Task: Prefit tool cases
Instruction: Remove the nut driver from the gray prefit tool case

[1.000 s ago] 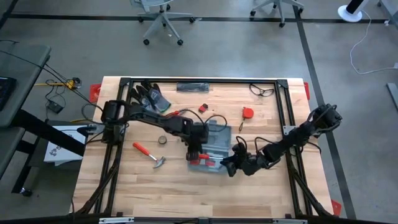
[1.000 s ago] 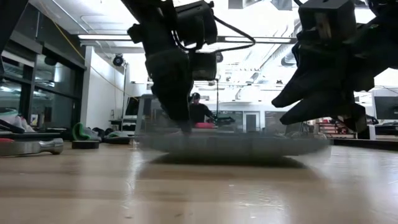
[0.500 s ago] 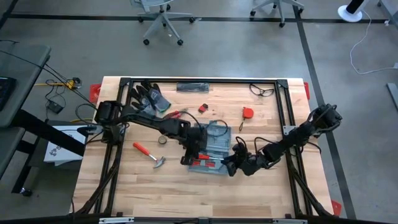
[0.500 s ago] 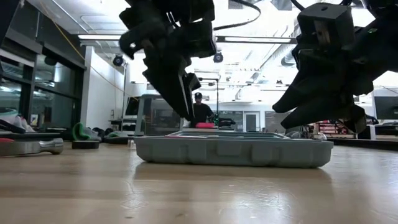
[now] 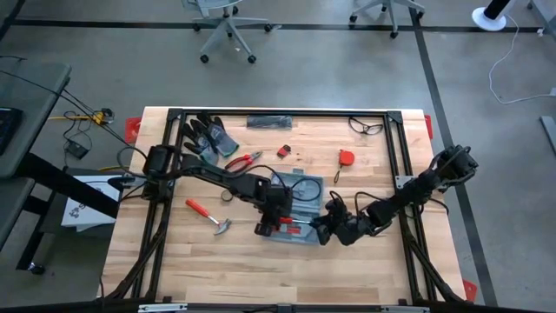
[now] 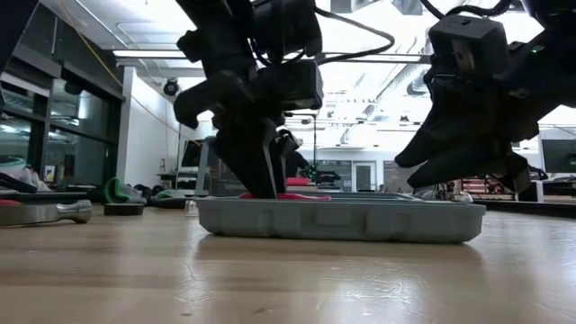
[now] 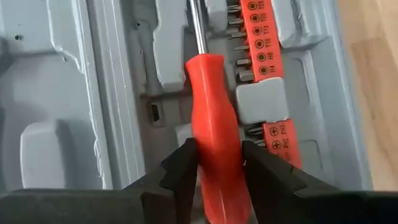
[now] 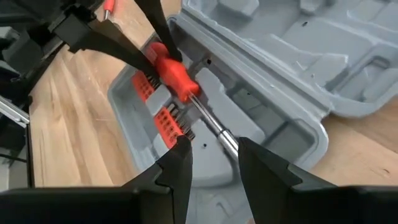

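Tool case (image 5: 300,209) open flat, beneath left gripper (image 7: 217,163), seemingly gripping red screwdriver (image 7: 211,143).

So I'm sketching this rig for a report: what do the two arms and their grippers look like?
Both arms are dark, nearly black, jointed links with loose black cables looping alongside. The left gripper and right gripper each end in two matte black, angular fingers that taper toward the tips. No markings show on them.
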